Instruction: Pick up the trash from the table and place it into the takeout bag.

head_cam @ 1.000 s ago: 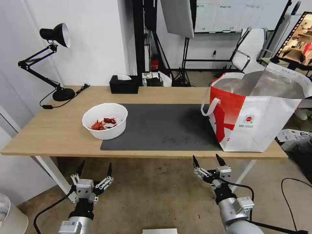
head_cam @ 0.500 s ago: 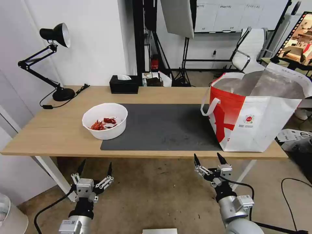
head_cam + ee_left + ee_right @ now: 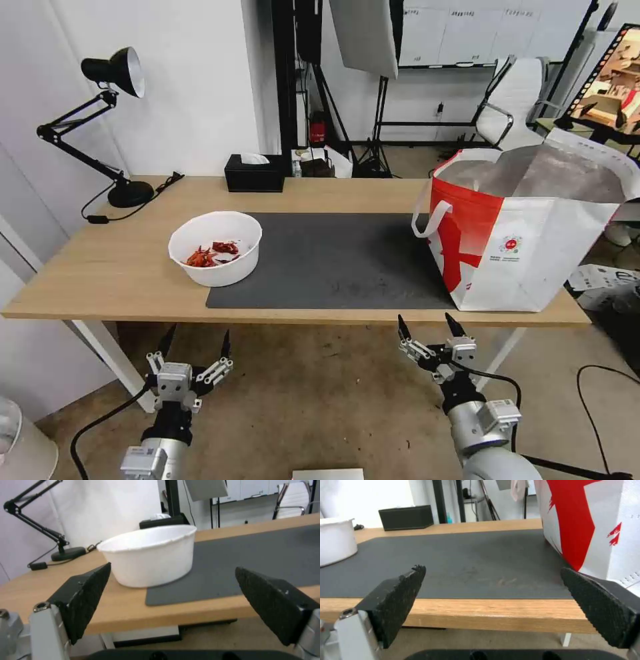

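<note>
The table is topped at its right end by the bag, mouth wide. The bowl sits on the mat's left edge. Both grippers, left and right, are held spread below the front edge. Bowl's probably best pinched at the rim and kept level so no chillies get spilled.

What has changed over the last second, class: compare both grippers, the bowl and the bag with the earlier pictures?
The left gripper has risen slightly toward the table edge; the right gripper has shifted a little right, and it sat still for the last half second. Both stay open, below the table's front edge, holding nothing. The bowl and the bag have not moved.
</note>
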Motion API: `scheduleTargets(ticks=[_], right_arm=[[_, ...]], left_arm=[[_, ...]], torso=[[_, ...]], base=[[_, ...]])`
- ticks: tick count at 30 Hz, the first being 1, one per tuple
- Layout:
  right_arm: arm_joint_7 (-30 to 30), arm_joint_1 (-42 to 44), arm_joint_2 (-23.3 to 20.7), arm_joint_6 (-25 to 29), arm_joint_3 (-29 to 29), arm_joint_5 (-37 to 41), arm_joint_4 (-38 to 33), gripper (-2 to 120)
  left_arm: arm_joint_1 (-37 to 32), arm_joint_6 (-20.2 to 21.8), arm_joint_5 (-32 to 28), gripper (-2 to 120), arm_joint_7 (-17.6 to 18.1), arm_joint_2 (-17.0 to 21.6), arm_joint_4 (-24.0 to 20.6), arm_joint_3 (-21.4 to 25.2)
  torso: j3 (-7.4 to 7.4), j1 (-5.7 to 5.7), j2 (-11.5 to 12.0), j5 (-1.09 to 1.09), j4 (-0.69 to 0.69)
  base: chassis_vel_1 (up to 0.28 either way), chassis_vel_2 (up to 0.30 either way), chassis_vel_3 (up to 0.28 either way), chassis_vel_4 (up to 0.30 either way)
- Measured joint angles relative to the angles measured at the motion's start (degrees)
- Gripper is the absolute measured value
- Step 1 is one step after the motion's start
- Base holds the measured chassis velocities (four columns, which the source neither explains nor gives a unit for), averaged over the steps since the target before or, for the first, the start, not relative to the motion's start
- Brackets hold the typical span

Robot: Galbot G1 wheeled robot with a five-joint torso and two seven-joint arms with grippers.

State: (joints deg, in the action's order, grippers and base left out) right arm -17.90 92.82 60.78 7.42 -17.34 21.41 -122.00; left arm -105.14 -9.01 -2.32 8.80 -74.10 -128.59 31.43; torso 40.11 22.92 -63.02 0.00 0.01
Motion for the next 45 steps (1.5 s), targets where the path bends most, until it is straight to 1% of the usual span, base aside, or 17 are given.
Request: scheduleTargets(ticks=[3, 6, 8, 9, 11, 12, 15, 16, 18, 19, 21, 22, 25, 29, 32, 36, 45], right_arm=[[0.0, 0.0, 0.0, 0.0, 0.0, 0.0, 0.0, 100], [0.0, 0.0, 0.0, 0.0, 0.0, 0.0, 0.0, 100], [0.0, 0.0, 0.0, 0.0, 0.0, 0.0, 0.0, 100], [0.0, 0.0, 0.0, 0.0, 0.0, 0.0, 0.0, 100], [0.0, 0.0, 0.0, 0.0, 0.0, 0.0, -0.1, 100], [0.0, 0.0, 0.0, 0.0, 0.0, 0.0, -0.1, 100], [0.0, 0.0, 0.0, -0.1, 0.0, 0.1, -0.1, 100], [0.0, 0.0, 0.0, -0.1, 0.0, 0.1, -0.1, 100], [0.0, -0.1, 0.0, -0.1, 0.0, 0.1, -0.1, 100], [0.0, -0.1, 0.0, -0.1, 0.0, 0.1, -0.1, 100], [0.0, -0.1, 0.0, -0.1, 0.0, 0.1, -0.1, 100], [0.0, -0.1, 0.0, -0.1, 0.0, 0.1, -0.1, 100], [0.0, -0.1, 0.0, -0.1, 0.0, 0.1, -0.1, 100], [0.0, -0.1, 0.0, -0.1, 0.0, 0.1, -0.1, 100], [0.0, -0.1, 0.0, -0.1, 0.0, 0.1, -0.1, 100], [0.0, -0.1, 0.0, -0.1, 0.0, 0.1, -0.1, 100], [0.0, -0.1, 0.0, -0.1, 0.0, 0.1, -0.1, 100]], left_arm=[[1.6, 2.2, -2.6, 100, 0.3, 2.0, -1.4, 0.9], [3.8, 5.5, -7.7, 100, 1.2, 4.9, -3.4, 3.0], [5.8, 9.2, -15.0, 100, 2.2, 8.5, -5.2, 6.7], [5.8, 9.2, -15.0, 100, 2.2, 8.5, -5.2, 6.7], [10.9, 14.3, -26.8, 100, 4.4, 17.9, -4.9, 10.3], [10.9, 14.3, -26.8, 100, 4.4, 17.9, -4.9, 10.3], [18.2, 18.0, -39.9, 100, 6.2, 29.8, 0.0, 10.9], [18.2, 18.0, -39.9, 100, 6.2, 29.8, 0.0, 10.9], [24.0, 19.7, -47.4, 100, 5.9, 35.6, 5.2, 8.4], [24.0, 19.7, -47.4, 100, 5.9, 35.6, 5.2, 8.4], [31.2, 22.2, -55.5, 100, 4.1, 41.0, 11.0, 4.8], [31.2, 22.2, -55.5, 100, 4.1, 41.0, 11.0, 4.8], [43.5, 27.3, -65.4, 100, -0.7, 46.3, 19.7, -2.5], [49.9, 29.9, -67.8, 100, -2.6, 47.2, 24.5, -7.7], [58.7, 36.1, -71.6, 100, -3.7, 46.8, 30.1, -14.8], [65.2, 40.5, -72.8, 100, -3.9, 45.3, 34.5, -20.2], [73.1, 45.4, -72.6, 100, -1.0, 41.9, 40.8, -27.6]], torso=[[0.0, 0.0, 0.0, -0.01, 0.0], [0.0, 0.0, 0.0, -0.01, -0.02], [0.01, 0.01, 0.0, 0.0, 0.03], [0.01, 0.01, 0.0, 0.0, 0.03], [0.0, 0.0, 0.0, -0.02, 0.0], [0.0, 0.0, 0.0, -0.02, 0.0], [0.01, 0.01, 0.0, -0.02, -0.01], [0.01, 0.01, 0.0, -0.02, -0.01], [0.01, 0.01, 0.0, -0.02, -0.01], [0.01, 0.01, 0.0, -0.02, -0.01], [0.01, 0.02, 0.0, -0.03, -0.01], [0.01, 0.02, 0.0, -0.03, -0.01], [0.01, 0.01, 0.0, 0.01, -0.01], [0.01, 0.02, 0.0, -0.01, -0.01], [0.01, 0.02, 0.0, 0.0, 0.0], [0.01, 0.01, 0.0, 0.0, -0.01], [0.0, 0.01, 0.0, -0.01, -0.01]], base=[[0.0, 0.0, 0.0, 0.0], [0.0, 0.0, 0.0, 0.0], [0.0, 0.0, 0.0, 0.0], [0.0, 0.0, 0.0, 0.0], [0.0, 0.0, 0.0, 0.0], [0.0, 0.0, 0.0, 0.0], [0.0, 0.0, 0.0, 0.0], [0.0, 0.0, 0.0, 0.0], [0.0, 0.0, 0.0, 0.0], [0.0, 0.0, 0.0, 0.0], [0.0, 0.0, 0.0, 0.0], [0.0, 0.0, 0.0, 0.0], [0.0, 0.0, 0.0, 0.0], [0.0, 0.0, 0.0, 0.0], [0.0, 0.0, 0.0, 0.0], [0.0, 0.0, 0.0, 0.0], [0.0, 0.0, 0.0, 0.0]])
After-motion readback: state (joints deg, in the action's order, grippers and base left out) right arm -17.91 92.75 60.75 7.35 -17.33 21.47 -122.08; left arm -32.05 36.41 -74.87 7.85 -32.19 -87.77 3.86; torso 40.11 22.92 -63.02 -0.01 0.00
